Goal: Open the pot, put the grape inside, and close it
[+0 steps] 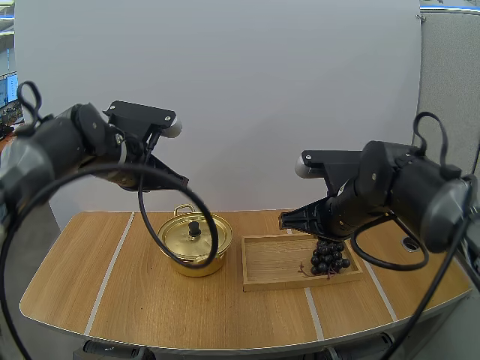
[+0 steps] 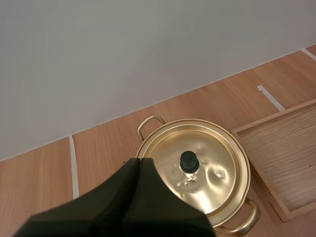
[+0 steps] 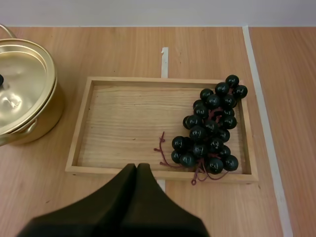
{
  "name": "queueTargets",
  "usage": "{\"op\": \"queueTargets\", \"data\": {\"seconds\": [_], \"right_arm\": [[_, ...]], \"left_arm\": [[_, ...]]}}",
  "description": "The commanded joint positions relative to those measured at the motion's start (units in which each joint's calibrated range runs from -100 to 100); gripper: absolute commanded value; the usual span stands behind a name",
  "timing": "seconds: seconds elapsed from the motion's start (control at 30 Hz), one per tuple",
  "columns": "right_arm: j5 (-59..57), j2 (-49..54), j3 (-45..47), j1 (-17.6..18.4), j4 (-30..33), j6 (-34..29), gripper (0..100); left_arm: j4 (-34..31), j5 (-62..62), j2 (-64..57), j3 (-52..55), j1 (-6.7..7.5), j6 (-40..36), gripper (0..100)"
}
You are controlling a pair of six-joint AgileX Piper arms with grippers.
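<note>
A gold pot (image 1: pixel 196 253) stands mid-table with its lid (image 1: pixel 193 235) on, black knob (image 1: pixel 194 228) upright. To its right lies a wooden tray (image 1: pixel 274 262) with a bunch of dark grapes (image 1: pixel 328 256) at its right end. My left gripper (image 1: pixel 185 181) hangs shut above and behind the pot; from its wrist, its tip (image 2: pixel 139 161) sits just beside the lid (image 2: pixel 207 173) and knob (image 2: pixel 189 161). My right gripper (image 1: pixel 283 222) hovers shut over the tray's back left edge; its tip (image 3: pixel 137 167) is over the tray's (image 3: pixel 123 123) near rim, left of the grapes (image 3: pixel 211 129).
The pot (image 3: pixel 24 103) stands close to the tray's left side. White tape lines (image 1: pixel 112 266) cross the wooden table. Bare table lies left of the pot and along the front edge.
</note>
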State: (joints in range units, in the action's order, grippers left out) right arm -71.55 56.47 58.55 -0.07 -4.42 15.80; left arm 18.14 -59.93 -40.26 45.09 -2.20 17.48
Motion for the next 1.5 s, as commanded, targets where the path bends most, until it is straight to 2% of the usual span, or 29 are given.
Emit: {"op": "queueTargets", "data": {"seconds": [0.0, 0.03, 0.07, 0.13, 0.2, 0.23, 0.27, 0.67, 0.77, 0.93, 1.07, 1.47], "right_arm": [[1.61, -0.06, -0.41, 0.00, 0.63, -0.21, 0], [1.80, -0.06, -0.41, 0.00, 0.63, -0.21, 8], [2.24, 0.07, -0.41, 0.00, 0.75, -0.21, 20], [2.46, 0.07, -0.41, 0.00, 0.75, -0.21, 48], [2.84, 0.07, -0.41, 0.00, 0.75, -0.21, 74], [3.20, 0.07, -0.41, 0.00, 0.75, -0.12, 90], [3.71, 0.07, -0.41, 0.00, 0.75, -0.12, 100], [4.17, 0.07, -0.41, 0.00, -0.05, -0.12, 100], [4.17, 0.07, -0.41, 0.00, -0.05, -0.12, 100], [4.17, 0.07, -0.41, 0.00, -0.05, -0.12, 100], [4.17, 0.07, -0.41, 0.00, -0.05, -0.12, 100], [4.17, 0.07, -0.41, 0.00, -0.05, -0.12, 100]], "left_arm": [[1.25, -1.19, 2.38, -0.87, -0.08, 0.22, 9], [1.25, -1.19, 3.14, -0.87, -0.08, 0.22, 16], [1.25, -1.19, 3.88, -0.87, -0.08, 0.22, 24], [1.25, -1.19, 5.12, -0.87, -0.08, 0.22, 46], [0.98, -1.40, 5.77, -0.87, -0.08, 0.22, 75], [0.50, -1.87, 5.78, -0.87, -0.08, 0.22, 93], [-0.09, -2.08, 5.78, -0.87, -0.08, 0.32, 100], [1.37, -4.93, 6.32, -1.32, 0.08, 11.84, 100], [1.37, -8.97, 7.99, -2.55, 1.26, 14.81, 100], [0.09, -14.59, 14.16, -7.32, 4.72, 15.57, 100], [-1.09, -15.48, 19.98, -10.85, 6.12, 15.57, 100], [-1.61, -17.00, 37.26, -21.56, 6.26, 15.57, 100]]}}
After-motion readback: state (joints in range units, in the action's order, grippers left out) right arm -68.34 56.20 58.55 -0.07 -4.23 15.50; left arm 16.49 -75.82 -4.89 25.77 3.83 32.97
